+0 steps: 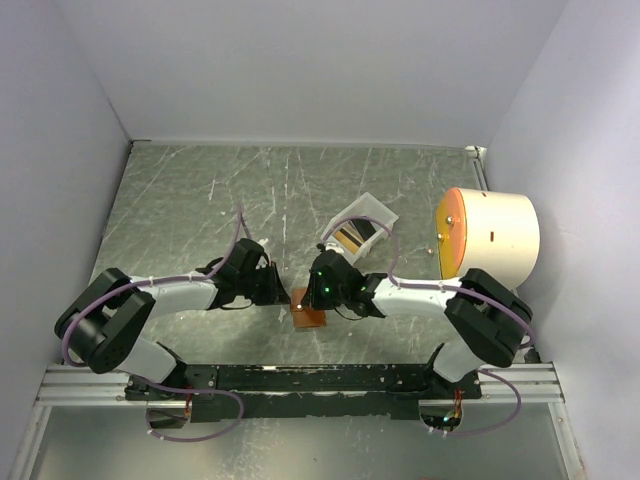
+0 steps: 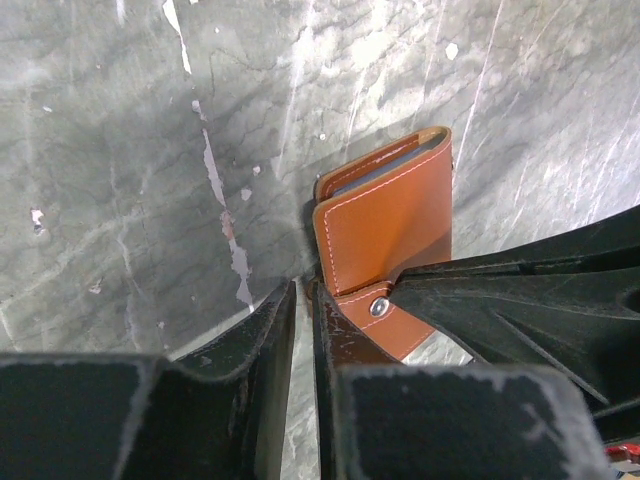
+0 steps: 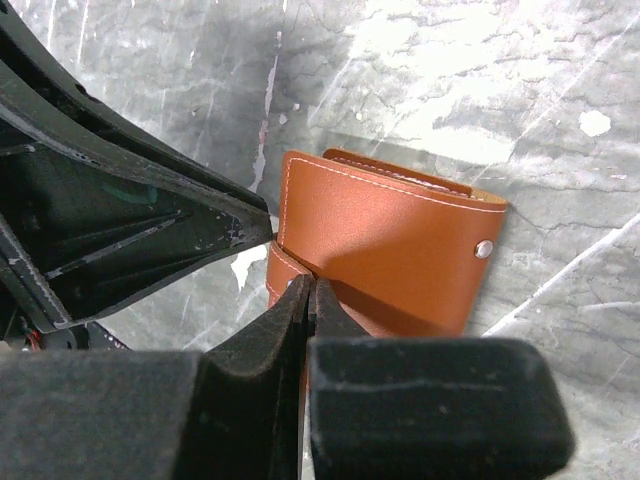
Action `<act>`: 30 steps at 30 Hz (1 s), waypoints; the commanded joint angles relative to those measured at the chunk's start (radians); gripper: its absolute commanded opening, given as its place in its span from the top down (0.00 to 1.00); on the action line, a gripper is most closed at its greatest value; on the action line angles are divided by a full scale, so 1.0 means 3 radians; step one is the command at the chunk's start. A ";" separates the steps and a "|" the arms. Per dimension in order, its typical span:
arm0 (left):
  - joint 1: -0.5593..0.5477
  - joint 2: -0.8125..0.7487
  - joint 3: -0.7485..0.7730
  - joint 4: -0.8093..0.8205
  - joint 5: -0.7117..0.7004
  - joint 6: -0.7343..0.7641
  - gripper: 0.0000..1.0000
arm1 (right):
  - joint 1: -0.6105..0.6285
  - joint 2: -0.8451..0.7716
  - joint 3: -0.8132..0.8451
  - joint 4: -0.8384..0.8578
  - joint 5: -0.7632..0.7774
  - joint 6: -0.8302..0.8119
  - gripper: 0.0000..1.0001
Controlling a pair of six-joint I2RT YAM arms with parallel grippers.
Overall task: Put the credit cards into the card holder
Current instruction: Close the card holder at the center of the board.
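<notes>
The brown card holder (image 1: pixel 309 316) lies folded shut on the table between my two grippers; it also shows in the left wrist view (image 2: pixel 385 220) and the right wrist view (image 3: pixel 385 245). My right gripper (image 3: pixel 306 286) is shut, its tips pinched at the holder's side tab (image 3: pixel 275 275) by the snap. My left gripper (image 2: pixel 303 292) is nearly closed with only a thin slit showing bare table, and its right finger (image 2: pixel 335 330) touches the tab's edge. An orange-yellow credit card (image 1: pixel 350 238) lies in a small white tray (image 1: pixel 377 212) behind the grippers.
A large white cylinder (image 1: pixel 495 235) with an orange face lies at the right, close to the right arm. White walls enclose the scratched grey table (image 1: pixel 200 200) on three sides. The arms' base rail (image 1: pixel 300 378) runs along the near edge.
</notes>
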 commanded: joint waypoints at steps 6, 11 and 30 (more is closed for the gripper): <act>0.0009 -0.0089 0.0079 -0.0014 0.0024 0.0077 0.76 | 0.0010 -0.0140 -0.0022 -0.0051 0.0123 -0.0044 1.00; 0.0009 -0.0107 0.0093 0.0195 0.0163 0.0110 0.73 | 0.0012 -0.0144 -0.0036 -0.0067 0.0150 -0.0045 1.00; 0.0004 0.0280 0.0309 0.0092 0.0079 0.0287 0.76 | 0.0007 -0.0220 -0.0109 -0.0126 0.0270 -0.0066 1.00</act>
